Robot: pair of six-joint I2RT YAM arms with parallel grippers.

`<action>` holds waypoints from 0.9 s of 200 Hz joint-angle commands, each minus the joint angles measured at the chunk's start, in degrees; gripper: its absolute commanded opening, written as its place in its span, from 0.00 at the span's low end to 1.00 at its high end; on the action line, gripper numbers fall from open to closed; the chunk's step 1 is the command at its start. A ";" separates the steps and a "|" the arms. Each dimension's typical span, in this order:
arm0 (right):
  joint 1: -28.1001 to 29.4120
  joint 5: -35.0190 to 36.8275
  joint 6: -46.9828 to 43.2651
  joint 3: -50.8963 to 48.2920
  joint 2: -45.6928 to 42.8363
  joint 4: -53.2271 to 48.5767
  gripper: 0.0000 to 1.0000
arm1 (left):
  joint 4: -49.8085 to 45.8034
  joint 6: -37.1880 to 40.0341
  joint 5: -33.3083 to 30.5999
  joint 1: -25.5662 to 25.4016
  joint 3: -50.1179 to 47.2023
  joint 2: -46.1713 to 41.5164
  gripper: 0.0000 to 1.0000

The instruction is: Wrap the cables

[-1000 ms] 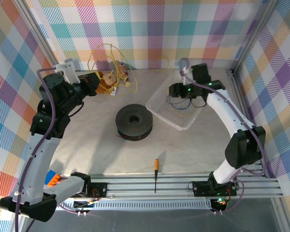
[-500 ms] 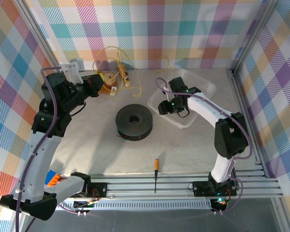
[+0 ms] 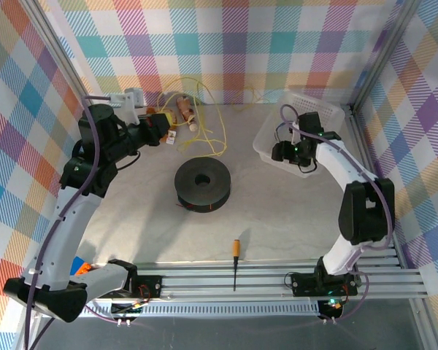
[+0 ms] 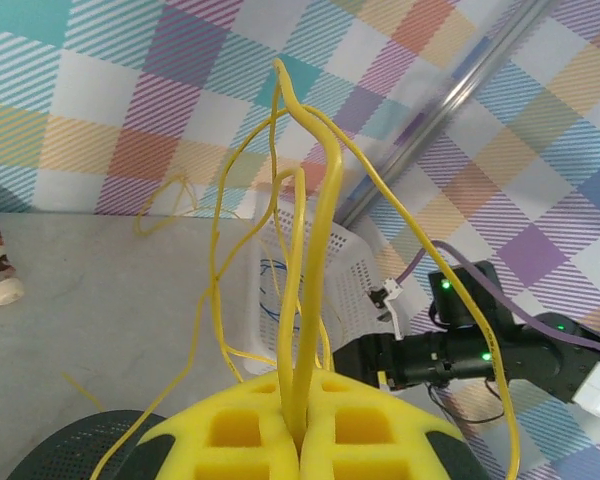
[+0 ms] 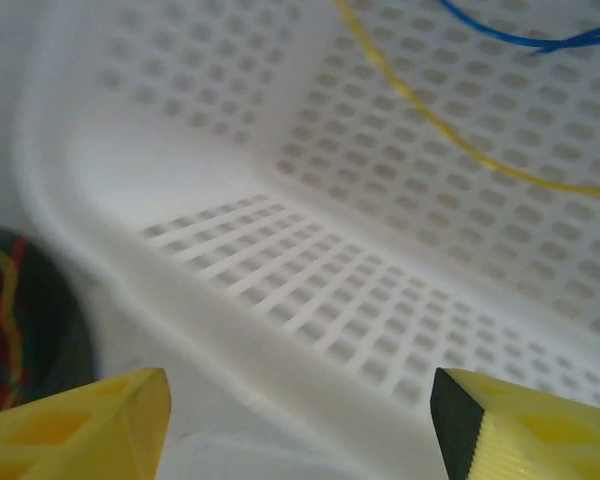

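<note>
At the far left of the table, the left arm rises from its base, bends at the elbow close to the wall and reaches to the right, with its end effector held roughly level. Its yellow pads are pressed together and pinch the cables. In the left wrist view a few thin yellow strands rise from the seam between the pads and fan into loose loops. From above, those loops curl from the end effector along the table's far edge, just beyond the spool.

The right arm climbs the right side, folds at the elbow and reaches back leftward. Its end effector sits at the near left wall of the basket. Its fingertips stand wide apart and grip nothing, with the basket's mesh just ahead of them.

Counted, there are two arms, one white basket, one black spool in the middle of the table, and one screwdriver near the front rails. One blue wire lies against the basket's mesh.
</note>
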 commanded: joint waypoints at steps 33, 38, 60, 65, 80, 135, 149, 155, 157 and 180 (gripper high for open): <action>1.51 -23.79 1.84 -0.10 -15.31 7.58 0.70 | 3.85 2.46 3.15 -4.65 0.51 2.77 0.00; 1.56 -25.63 2.28 -0.18 -16.10 8.72 0.69 | 3.64 2.82 3.30 -5.05 0.69 3.12 0.00; 1.65 -28.91 4.79 0.07 -18.44 12.89 0.68 | 3.64 3.71 4.93 -6.71 1.14 4.41 0.00; 1.67 -29.13 5.03 0.72 -18.13 12.98 0.68 | 3.92 3.72 5.65 -6.96 1.16 4.54 0.00; 1.65 -30.22 5.50 3.72 -15.68 11.54 0.67 | 4.55 3.64 6.80 -7.67 1.17 4.97 0.00; 4.44 -36.78 6.52 9.68 -6.11 9.53 0.64 | 5.93 2.48 7.50 -8.96 0.35 4.76 0.00; 5.56 -37.95 6.48 10.27 -4.86 10.16 0.62 | 5.94 2.40 7.63 -9.05 0.22 4.84 0.00; 6.11 -38.24 6.54 10.43 -4.46 10.33 0.61 | 5.91 2.33 7.62 -9.08 0.19 4.90 0.00; 6.19 -38.35 6.46 10.49 -4.36 10.40 0.60 | 5.91 2.32 7.60 -9.08 0.22 4.85 0.00; 6.93 -36.33 5.83 11.03 -3.87 8.86 0.20 | 5.73 2.55 6.00 -9.13 -0.05 4.67 0.00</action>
